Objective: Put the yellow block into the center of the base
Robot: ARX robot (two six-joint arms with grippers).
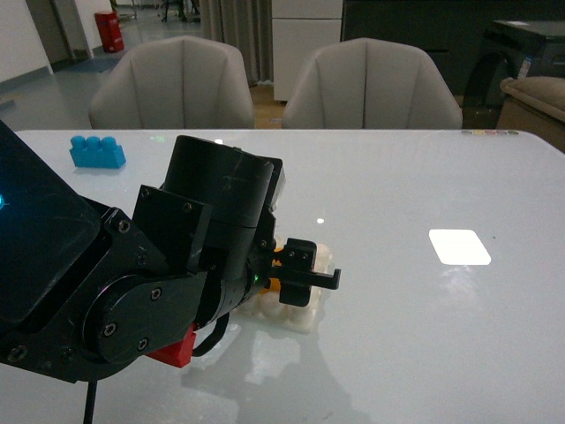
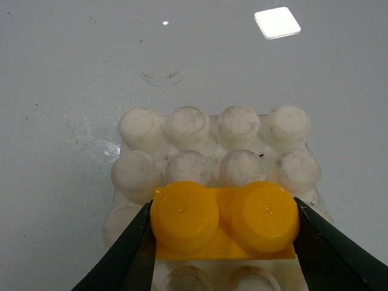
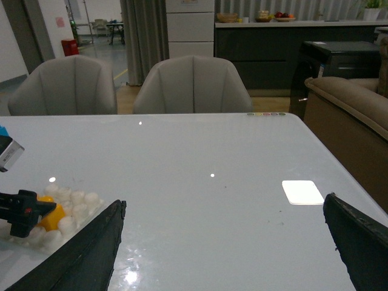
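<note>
**A:** Over the table in the front view, what's the left arm doing?

**B:** It fills the lower left, and the left gripper (image 1: 305, 276) hangs over the base (image 1: 300, 311), its fingers clamped on something orange that must be the yellow block (image 1: 276, 283). A blue brick (image 1: 97, 152) sits well apart at the far left, and a red piece (image 1: 175, 349) peeks out under the arm.

**A:** And the left wrist view?

**B:** Much clearer. The yellow block (image 2: 225, 221) is pinched end to end between the two dark fingers (image 2: 124, 257), sitting over the third row of studs on the base (image 2: 188, 128). Whether it is pressed home or only resting on the studs I cannot tell.

**A:** Right wrist view?

**B:** The right gripper (image 3: 224, 245) is spread wide with nothing in it, well away from the base (image 3: 76, 203).

**A:** Risks?

**B:** I judge the block looks lined up over the middle of the base; pressing here would seat it right. A slight tilt could jam it on the studs, and the unheld base may slide on the glossy table (image 1: 397, 177).
</note>
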